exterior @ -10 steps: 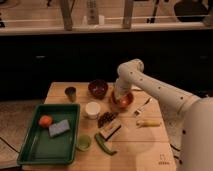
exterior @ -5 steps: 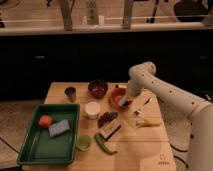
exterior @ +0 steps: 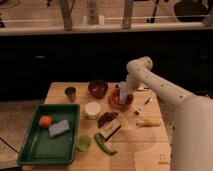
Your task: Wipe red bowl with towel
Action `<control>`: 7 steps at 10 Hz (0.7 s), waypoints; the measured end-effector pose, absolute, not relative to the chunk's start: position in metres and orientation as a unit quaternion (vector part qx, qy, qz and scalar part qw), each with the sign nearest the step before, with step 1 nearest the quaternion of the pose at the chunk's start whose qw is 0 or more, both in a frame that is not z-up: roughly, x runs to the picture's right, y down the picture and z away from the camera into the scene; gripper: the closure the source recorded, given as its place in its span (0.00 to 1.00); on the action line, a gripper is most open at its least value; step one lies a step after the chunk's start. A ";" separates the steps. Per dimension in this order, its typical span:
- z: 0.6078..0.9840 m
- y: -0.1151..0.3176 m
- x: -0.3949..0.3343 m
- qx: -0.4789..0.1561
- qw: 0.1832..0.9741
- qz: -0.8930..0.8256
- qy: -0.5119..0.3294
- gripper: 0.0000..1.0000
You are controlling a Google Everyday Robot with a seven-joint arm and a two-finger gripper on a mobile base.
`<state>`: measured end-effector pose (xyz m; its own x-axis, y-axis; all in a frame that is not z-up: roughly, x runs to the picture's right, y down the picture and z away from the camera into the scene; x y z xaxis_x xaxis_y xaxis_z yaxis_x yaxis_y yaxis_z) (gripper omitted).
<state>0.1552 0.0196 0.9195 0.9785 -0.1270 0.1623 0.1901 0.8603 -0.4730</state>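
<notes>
The red bowl [exterior: 121, 102] sits on the wooden table [exterior: 145, 145], right of centre near the back. My gripper [exterior: 121, 95] points down into this bowl, at its middle, with the white arm [exterior: 150, 80] bending over it from the right. A pale grey shape at the gripper's tip may be the towel [exterior: 122, 91]; I cannot separate it from the gripper.
A dark maroon bowl [exterior: 98, 88] and a dark cup [exterior: 71, 93] stand left of the red bowl. A white cup [exterior: 92, 109], a box [exterior: 111, 130], a green cup [exterior: 83, 142], a banana [exterior: 148, 122] and a utensil [exterior: 145, 105] lie nearby. A green tray [exterior: 30, 150] holds an orange and a sponge.
The arm's elbow has swung to the right over the last second, while the gripper has stayed down in the red bowl, shifting only slightly.
</notes>
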 end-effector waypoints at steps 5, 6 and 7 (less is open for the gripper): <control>0.897 0.026 0.082 -0.241 0.952 -0.157 -0.110 0.96; 0.891 0.032 0.078 -0.240 0.949 -0.168 -0.114 0.96; 0.883 0.041 0.077 -0.241 0.947 -0.178 -0.119 0.96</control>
